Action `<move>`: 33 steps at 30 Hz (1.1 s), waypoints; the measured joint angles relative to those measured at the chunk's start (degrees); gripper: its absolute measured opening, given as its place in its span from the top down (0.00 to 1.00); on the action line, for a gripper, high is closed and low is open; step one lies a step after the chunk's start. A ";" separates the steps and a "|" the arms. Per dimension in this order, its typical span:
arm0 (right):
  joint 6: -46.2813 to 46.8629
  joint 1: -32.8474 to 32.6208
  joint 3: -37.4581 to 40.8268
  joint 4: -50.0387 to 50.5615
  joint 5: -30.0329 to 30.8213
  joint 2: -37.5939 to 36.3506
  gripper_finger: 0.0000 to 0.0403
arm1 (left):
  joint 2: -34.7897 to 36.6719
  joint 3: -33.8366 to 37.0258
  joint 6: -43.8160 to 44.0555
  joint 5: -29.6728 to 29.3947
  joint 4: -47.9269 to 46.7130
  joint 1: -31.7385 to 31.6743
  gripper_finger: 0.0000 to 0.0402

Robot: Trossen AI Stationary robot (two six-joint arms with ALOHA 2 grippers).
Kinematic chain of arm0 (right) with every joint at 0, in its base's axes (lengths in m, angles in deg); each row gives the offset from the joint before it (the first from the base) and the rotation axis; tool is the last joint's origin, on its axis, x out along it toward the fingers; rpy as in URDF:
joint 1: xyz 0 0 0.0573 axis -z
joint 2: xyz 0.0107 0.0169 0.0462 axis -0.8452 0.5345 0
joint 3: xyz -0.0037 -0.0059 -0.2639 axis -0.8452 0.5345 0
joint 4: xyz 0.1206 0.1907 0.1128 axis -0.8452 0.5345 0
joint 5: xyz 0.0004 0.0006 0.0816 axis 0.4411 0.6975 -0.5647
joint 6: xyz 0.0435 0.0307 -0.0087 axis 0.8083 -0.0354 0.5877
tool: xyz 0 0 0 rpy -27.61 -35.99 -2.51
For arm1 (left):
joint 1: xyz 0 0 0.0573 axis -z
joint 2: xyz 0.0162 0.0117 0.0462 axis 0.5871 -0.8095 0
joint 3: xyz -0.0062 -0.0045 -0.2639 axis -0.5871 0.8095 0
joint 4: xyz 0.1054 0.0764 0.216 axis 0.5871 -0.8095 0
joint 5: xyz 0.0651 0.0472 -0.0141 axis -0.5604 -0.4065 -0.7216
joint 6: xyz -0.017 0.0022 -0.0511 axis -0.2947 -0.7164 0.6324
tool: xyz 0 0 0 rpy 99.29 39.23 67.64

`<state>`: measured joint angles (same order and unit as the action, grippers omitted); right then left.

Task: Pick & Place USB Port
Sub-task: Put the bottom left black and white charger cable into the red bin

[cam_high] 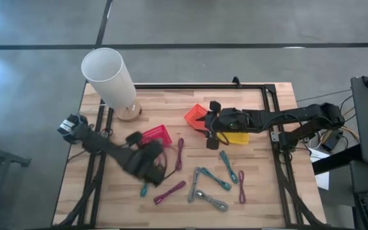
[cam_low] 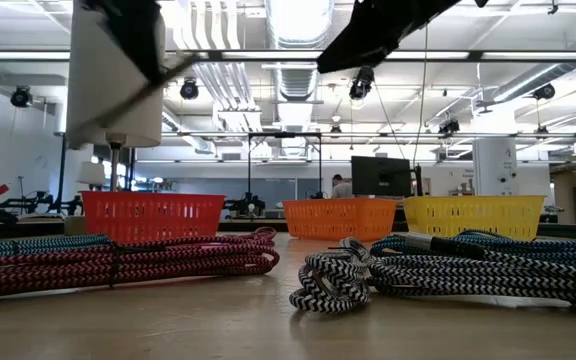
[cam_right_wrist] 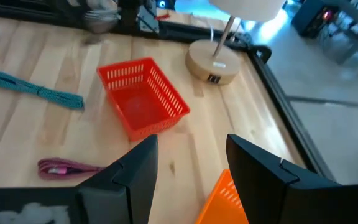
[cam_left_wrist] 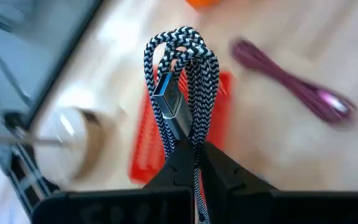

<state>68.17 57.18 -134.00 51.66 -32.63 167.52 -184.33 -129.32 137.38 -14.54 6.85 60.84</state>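
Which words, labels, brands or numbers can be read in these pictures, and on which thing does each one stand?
None: no picture shows text that can be read.
Red basket, orange basket, yellow basket: plain mesh, no label visible.
Lamp: white shade and wooden base, no print visible.
Black-and-white braided USB cable in the left gripper: its plug shows no marking.
Monitor in the room behind: dark, no text visible.

Robotics lab: exposed ceiling ducts (cam_low: 298,75) and strip lights (cam_low: 298,15), monitor (cam_low: 380,177) beyond the wooden table (cam_high: 260,191), concrete floor (cam_high: 235,22).
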 joint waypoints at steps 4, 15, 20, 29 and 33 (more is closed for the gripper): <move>2.84 0.02 0.00 2.99 -0.01 0.00 0.54 | 0.00 0.19 -5.81 -0.02 3.20 -8.54 0.98; 3.76 0.02 0.14 6.18 0.00 0.00 0.54 | 0.00 8.59 -6.74 14.55 7.78 -20.76 0.97; 6.11 0.02 0.50 6.49 0.01 0.00 0.54 | 0.00 10.20 -6.96 14.72 10.20 -20.65 0.97; 7.04 0.02 0.50 6.49 0.02 0.00 0.54 | 0.00 5.38 -6.94 11.20 11.24 -20.70 0.97; 6.69 0.02 0.50 6.62 0.02 0.00 0.54 | 0.02 5.16 -6.80 14.32 13.53 -20.70 0.97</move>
<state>74.87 57.20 -133.50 58.28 -32.61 167.52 -184.31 -124.16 130.58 -0.22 20.38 40.14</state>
